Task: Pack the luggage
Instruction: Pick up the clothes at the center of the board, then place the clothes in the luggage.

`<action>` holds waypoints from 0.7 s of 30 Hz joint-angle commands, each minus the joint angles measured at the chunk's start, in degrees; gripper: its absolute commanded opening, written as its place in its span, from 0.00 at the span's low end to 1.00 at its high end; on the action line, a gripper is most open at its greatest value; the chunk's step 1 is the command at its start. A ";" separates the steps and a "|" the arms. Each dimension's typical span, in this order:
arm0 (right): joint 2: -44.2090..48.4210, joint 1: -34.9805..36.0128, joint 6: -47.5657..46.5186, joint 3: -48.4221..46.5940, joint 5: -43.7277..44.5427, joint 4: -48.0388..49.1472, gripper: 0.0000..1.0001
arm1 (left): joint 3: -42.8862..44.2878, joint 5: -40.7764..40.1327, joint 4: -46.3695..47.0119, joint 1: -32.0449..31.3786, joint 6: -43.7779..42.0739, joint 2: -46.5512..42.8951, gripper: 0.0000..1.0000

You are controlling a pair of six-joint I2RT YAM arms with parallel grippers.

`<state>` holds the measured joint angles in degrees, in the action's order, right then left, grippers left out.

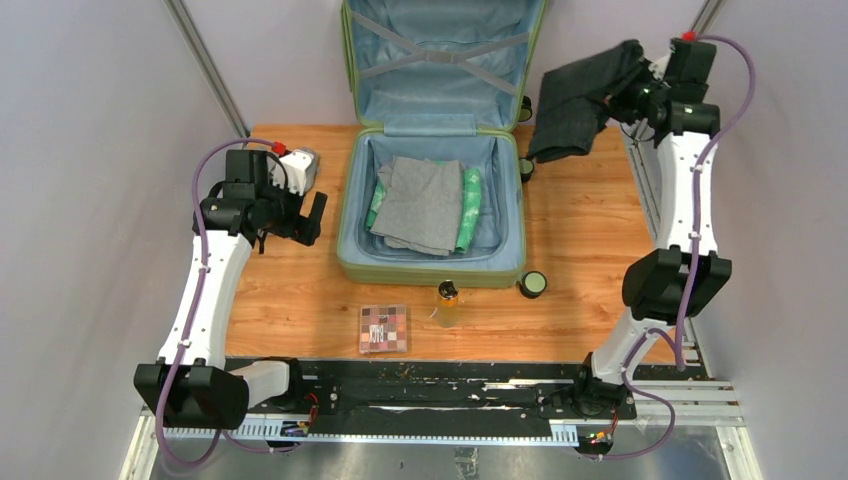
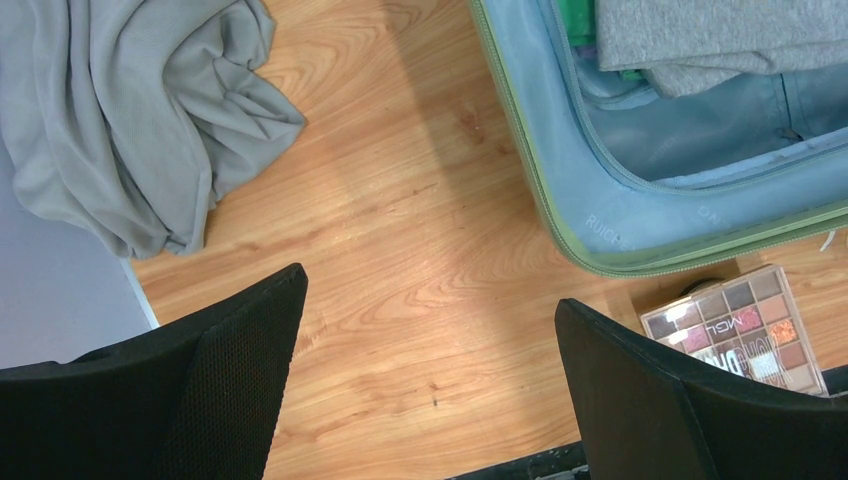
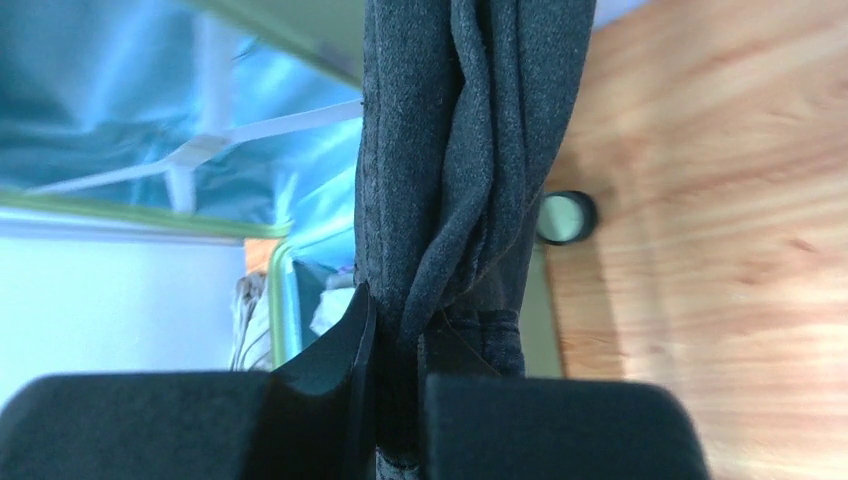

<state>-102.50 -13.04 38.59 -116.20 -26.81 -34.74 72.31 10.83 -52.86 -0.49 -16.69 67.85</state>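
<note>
The luggage (image 1: 432, 268) lies open mid-table, its light-green shell lined in light blue and its lid (image 1: 440, 60) standing up at the back. A folded grey garment (image 1: 420, 205) and a green rolled item (image 1: 470, 210) lie inside. My right gripper (image 1: 625, 95) is up at the far right, shut on a dark grey garment (image 1: 575, 110) that hangs off the table beside the lid. The right wrist view shows this dark garment (image 3: 450, 180) pinched in the right gripper (image 3: 400, 400). My left gripper (image 1: 312, 218) hovers open left of the luggage; the left wrist view shows the left gripper (image 2: 430, 330) over bare wood.
A light grey cloth (image 1: 300, 168) lies at the back left, next to my left gripper, and shows as the light grey cloth (image 2: 130, 110). An eyeshadow palette (image 1: 383, 328) and a small amber bottle (image 1: 447, 300) sit in front of the luggage. Black-and-green wheels (image 1: 533, 284) stick out on its right side.
</note>
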 commanded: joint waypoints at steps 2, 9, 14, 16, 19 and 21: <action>2.56 12.00 1.10 -9.42 -0.36 0.38 0.00 | 1.31 -0.27 -0.84 0.32 1.01 -1.41 1.00; -0.37 29.30 0.61 -12.02 1.40 3.02 0.00 | 1.76 -1.07 -0.84 0.32 1.80 -1.30 1.00; -5.33 38.05 0.85 -15.70 1.14 5.24 0.00 | 1.96 -1.43 -0.75 0.32 2.09 -1.05 1.00; -8.16 40.56 0.72 -17.59 0.44 6.16 0.00 | 1.92 -1.60 -0.78 0.32 2.18 -1.03 1.00; -11.03 42.71 0.31 -19.94 0.14 6.74 0.00 | 1.78 -1.90 -0.80 0.32 2.03 -1.29 1.00; -11.86 42.94 0.01 -18.32 0.72 8.09 0.00 | 1.66 -2.06 -0.75 0.32 1.91 -1.43 1.00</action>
<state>-114.04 29.12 38.61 -132.14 -25.50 -33.87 72.34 9.56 -52.86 -0.49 -15.16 67.72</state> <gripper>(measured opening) 0.107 0.999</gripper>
